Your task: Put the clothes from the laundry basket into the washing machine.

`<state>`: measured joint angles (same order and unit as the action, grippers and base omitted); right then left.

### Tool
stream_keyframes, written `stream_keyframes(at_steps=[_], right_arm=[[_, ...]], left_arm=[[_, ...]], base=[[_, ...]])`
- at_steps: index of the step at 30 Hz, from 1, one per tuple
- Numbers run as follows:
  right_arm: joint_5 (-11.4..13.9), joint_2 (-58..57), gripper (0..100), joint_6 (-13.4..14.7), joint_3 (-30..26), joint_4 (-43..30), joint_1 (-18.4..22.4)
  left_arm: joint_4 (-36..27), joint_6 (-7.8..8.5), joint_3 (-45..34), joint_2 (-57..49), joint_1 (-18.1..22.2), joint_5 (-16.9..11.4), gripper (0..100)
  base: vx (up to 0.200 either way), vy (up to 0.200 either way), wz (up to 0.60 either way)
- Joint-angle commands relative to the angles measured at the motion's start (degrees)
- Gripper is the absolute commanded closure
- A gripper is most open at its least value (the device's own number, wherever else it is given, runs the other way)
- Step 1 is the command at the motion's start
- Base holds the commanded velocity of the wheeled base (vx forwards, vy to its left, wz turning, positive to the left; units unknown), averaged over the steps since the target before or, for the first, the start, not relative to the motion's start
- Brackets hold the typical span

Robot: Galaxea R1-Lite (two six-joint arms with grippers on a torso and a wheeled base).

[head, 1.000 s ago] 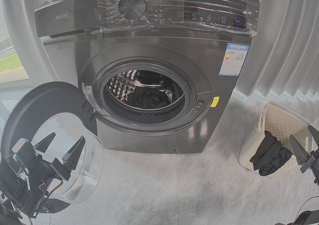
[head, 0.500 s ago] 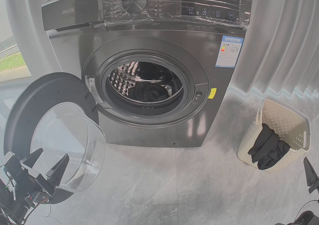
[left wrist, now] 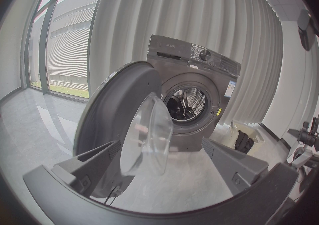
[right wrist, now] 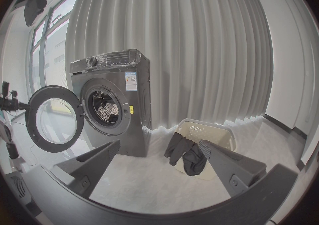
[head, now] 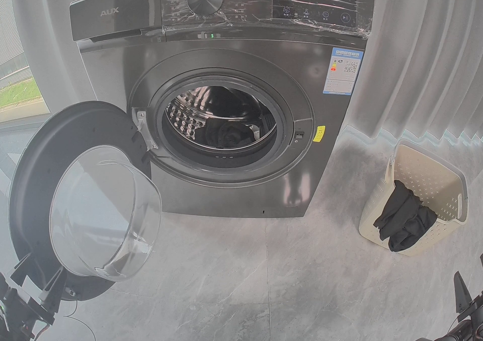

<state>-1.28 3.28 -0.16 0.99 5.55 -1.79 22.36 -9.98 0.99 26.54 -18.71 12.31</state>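
Note:
The grey washing machine (head: 221, 45) stands with its round door (head: 35, 171) swung open to the left. A dark garment (head: 224, 134) lies inside the drum. To the right, on the floor, a cream laundry basket (head: 437, 176) holds black clothes (head: 405, 216) that hang over its near rim. My left gripper (head: 39, 274) is low at the left, just below the door, open and empty. My right gripper (head: 470, 276) is low at the right, in front of the basket, also open with nothing in it. From the right wrist the black clothes (right wrist: 186, 156) sit beyond the open fingers (right wrist: 99, 161).
Pale pleated curtains (head: 427, 55) hang behind and beside the machine. A window (head: 15, 90) is at the far left. Bare grey tile floor (head: 271, 276) lies between machine, basket and grippers. The open door's glass bowl (head: 100, 216) bulges out to the right.
The head view has pulled back a little from the machine. Both grippers have dropped toward the bottom edge of the view, still open. Basket and clothes lie as before.

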Motion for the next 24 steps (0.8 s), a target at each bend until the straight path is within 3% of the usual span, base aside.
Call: stream_keyframes(at_steps=[1,2,3,4,9,14,16,18,20,22,24], right_arm=[[4.44,-3.19,0,2.71,-0.99,-1.77,1.18],[4.62,-3.19,0,2.62,-0.99,-1.86,1.18],[4.62,-3.19,0,2.62,-0.99,-1.86,1.18],[4.97,-3.19,0,2.62,-0.99,-1.86,1.18],[4.97,-3.19,0,2.8,-0.99,-1.59,1.18],[4.88,-3.19,0,2.88,-0.99,-1.59,1.18],[4.62,-3.19,0,2.97,-0.99,-1.59,1.18],[4.62,-3.19,0,2.97,-0.99,-1.59,1.18],[4.71,-3.19,0,2.88,-0.99,-1.59,1.18],[4.71,-3.19,0,2.88,-0.99,-1.5,1.18],[4.71,-3.19,0,2.97,-0.99,-1.5,1.18]], left_arm=[[-11.55,4.97,-0.99,-17.31,10.01,-6.42,0],[-13.3,6.03,-0.99,-19.33,11.42,-8.09,0],[-13.3,6.03,-0.99,-19.33,11.42,-8.09,0],[-16.38,7.0,-0.99,-21.7,13.09,-11.26,0],[-17.35,5.77,-0.99,-21.27,13.18,-9.85,0],[-18.14,4.62,-0.99,-21.27,13.88,-9.68,0],[-18.14,4.97,-0.99,-21.44,14.93,-9.76,0],[-18.4,5.41,-0.9,-24.17,19.15,-11.61,0],[-18.23,5.77,-0.99,-25.92,20.03,-13.1,0],[-18.58,4.89,-0.81,-25.48,19.06,-14.77,0],[-18.31,2.34,-0.99,-26.28,18.89,-15.21,0]], base=[[0.0,0.0,0.0],[0.0,0.0,0.0],[0.0,0.0,0.0],[0.0,0.0,0.0],[0.0,0.0,0.0],[-0.2,0.0,0.0],[-0.1,0.0,0.0],[0.0,0.0,0.0],[0.0,0.0,0.0],[0.0,0.0,0.0],[0.0,0.0,0.0]])
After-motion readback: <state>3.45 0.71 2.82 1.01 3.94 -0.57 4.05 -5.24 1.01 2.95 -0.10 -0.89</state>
